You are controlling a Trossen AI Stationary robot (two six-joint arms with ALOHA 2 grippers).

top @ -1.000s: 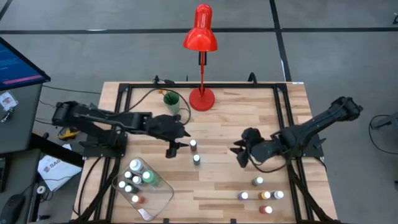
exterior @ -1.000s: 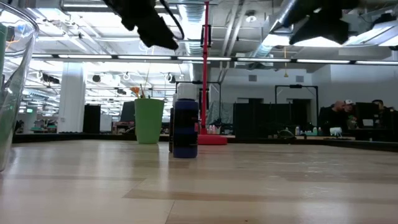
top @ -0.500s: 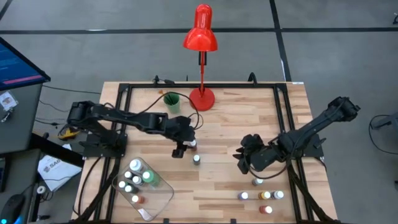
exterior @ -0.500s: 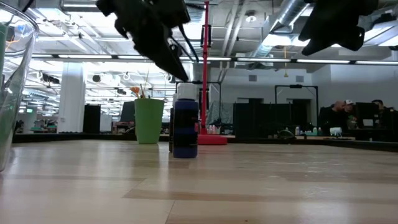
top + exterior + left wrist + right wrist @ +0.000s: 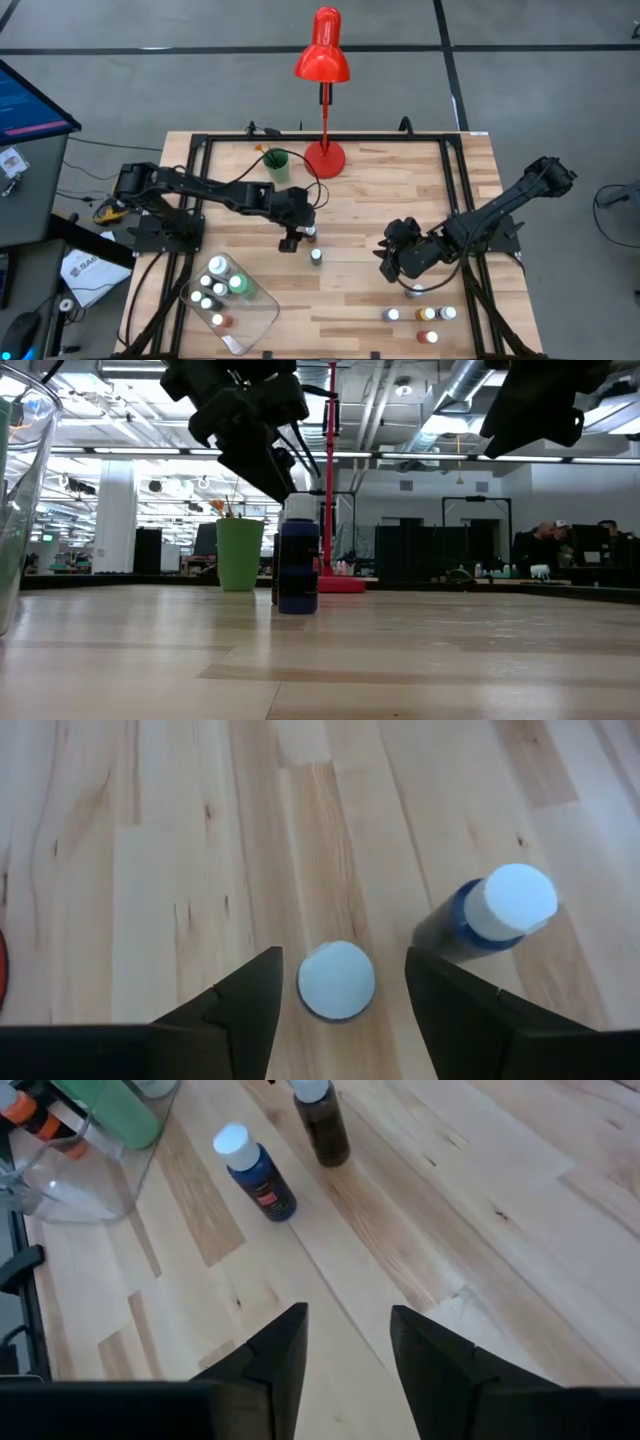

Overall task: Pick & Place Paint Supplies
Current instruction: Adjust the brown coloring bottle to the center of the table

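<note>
We see the wooden table (image 5: 350, 190), then the clear tray (image 5: 232, 300) at its near left with several paint bottles inside. The left gripper (image 5: 340, 995) hangs with fingers apart directly over a white-capped bottle (image 5: 337, 980) (the blue bottle (image 5: 490, 915) stands just beside it). The right gripper (image 5: 347, 1342) hovers with fingers apart over bare wood, near the loose bottles (image 5: 420, 313) at the near right.

Both arms are matt black, built of slim jointed segments with blocky wrists; a thin dark cable loops along the left arm (image 5: 200, 188). The right arm (image 5: 500, 212) looks the same, ending in wedge-shaped fingers
</note>
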